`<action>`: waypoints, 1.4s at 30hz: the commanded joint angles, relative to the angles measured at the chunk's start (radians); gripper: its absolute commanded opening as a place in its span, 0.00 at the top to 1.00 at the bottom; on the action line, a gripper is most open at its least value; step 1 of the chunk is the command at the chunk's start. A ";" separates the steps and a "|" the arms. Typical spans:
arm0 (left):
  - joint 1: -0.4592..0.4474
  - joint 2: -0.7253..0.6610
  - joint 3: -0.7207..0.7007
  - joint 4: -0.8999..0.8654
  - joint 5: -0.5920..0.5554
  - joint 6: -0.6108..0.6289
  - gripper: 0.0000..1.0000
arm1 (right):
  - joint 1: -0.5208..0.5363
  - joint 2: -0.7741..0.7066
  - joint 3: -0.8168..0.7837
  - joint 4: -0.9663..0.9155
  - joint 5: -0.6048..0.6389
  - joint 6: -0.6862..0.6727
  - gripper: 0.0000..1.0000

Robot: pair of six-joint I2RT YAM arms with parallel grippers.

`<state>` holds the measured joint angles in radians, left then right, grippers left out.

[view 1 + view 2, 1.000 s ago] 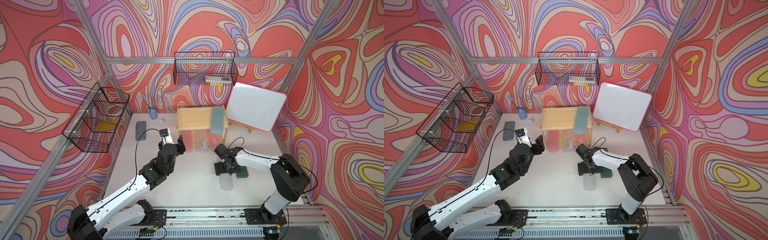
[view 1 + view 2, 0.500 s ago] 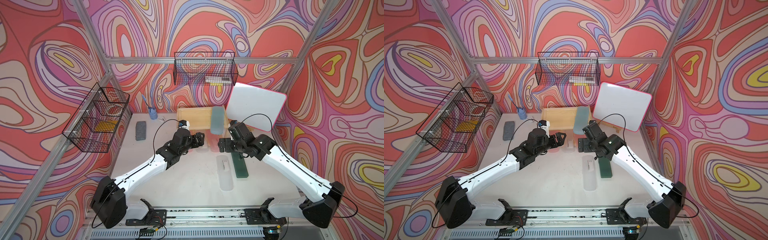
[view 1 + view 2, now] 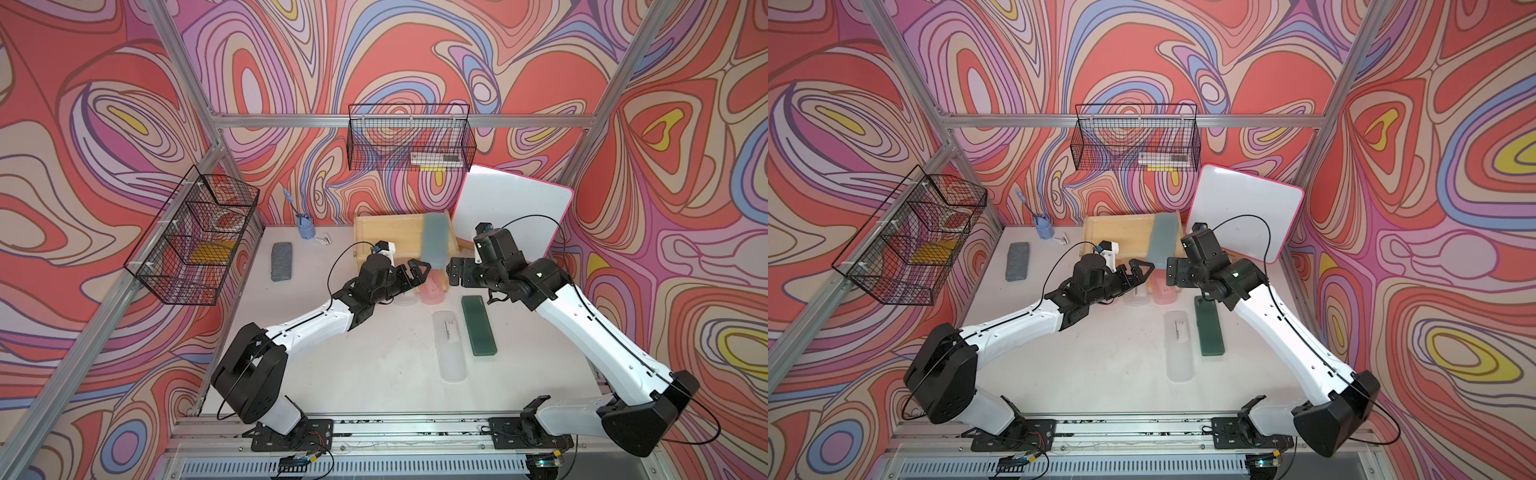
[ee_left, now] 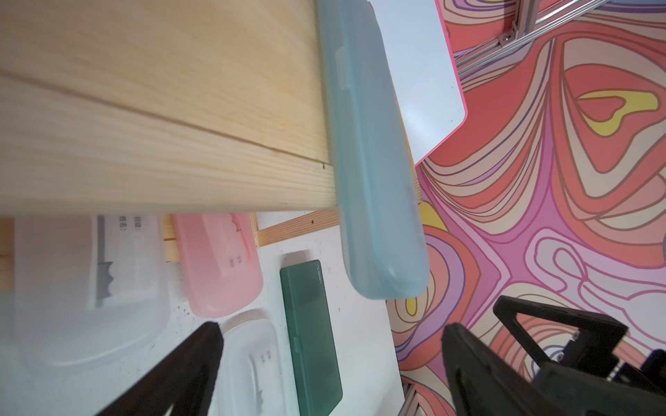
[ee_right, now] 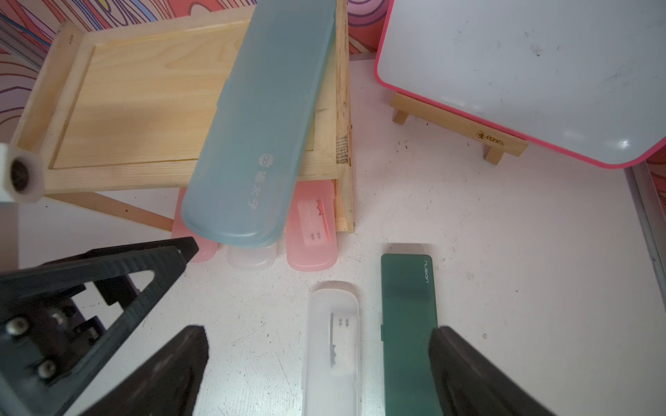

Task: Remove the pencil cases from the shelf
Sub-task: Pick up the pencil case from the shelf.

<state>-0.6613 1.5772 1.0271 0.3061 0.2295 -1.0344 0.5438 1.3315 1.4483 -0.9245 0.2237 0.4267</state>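
shelf edges: shelf (image 3: 390,235) stands at the back of the surface (image 3: 365,374). Rimmed top, and the whiteboard (image 3: 513,216) is just beside its right side, so it's tight there.
teal case: teal case (image 3: 435,243) lies slanted on the top tier's right side, near end hanging out past the front rim.
lower tier: two pink cases (image 5: 311,230) w/ a clear case (image 5: 252,257) btwn them, ends poking out the front under the teal one.
already off: dark green case (image 3: 479,322) + 2nd clear case (image 3: 449,347) lie flat on the surface, side by side, in front of the shelf's right half.
free room: open surface front-left; grey block (image 3: 281,261) is well off to the left.
left arm: stretched diagonally from its front base. Left end effector (image 3: 419,271) points right, just beside the teal overhang, jaws spread wide w/ nothing btwn them.
right arm: reaches in from the front right. Right end effector (image 3: 455,272) points left at the same overhang, jaws gaping too, holding nothing.
gap: the two end effectors face each other, near but apart.
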 commanded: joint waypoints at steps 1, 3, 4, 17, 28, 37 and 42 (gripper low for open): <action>0.005 0.048 0.050 0.083 0.038 -0.042 0.03 | -0.005 -0.008 0.016 0.012 -0.008 -0.016 0.02; 0.006 0.076 0.072 0.100 0.045 -0.056 0.03 | -0.005 -0.008 0.014 0.015 -0.010 -0.017 0.02; 0.005 0.090 0.081 0.110 0.046 -0.065 0.03 | -0.006 -0.007 0.012 0.016 -0.010 -0.018 0.02; 0.005 0.163 0.136 0.170 0.034 -0.117 0.27 | -0.010 0.014 0.002 0.031 -0.027 -0.023 0.02; 0.005 0.167 0.148 0.171 0.027 -0.136 0.66 | -0.009 0.033 -0.003 0.034 -0.040 -0.026 0.02; 0.003 0.142 0.114 0.194 0.054 -0.142 0.90 | -0.010 0.030 -0.001 0.053 -0.060 -0.026 0.02; -0.030 0.028 -0.037 0.220 -0.025 -0.016 1.00 | -0.031 0.023 0.026 0.173 -0.264 0.017 0.02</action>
<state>-0.6724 1.6672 1.0645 0.5529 0.2619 -1.1469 0.5293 1.3579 1.4487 -0.8520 0.0963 0.4156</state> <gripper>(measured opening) 0.193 0.983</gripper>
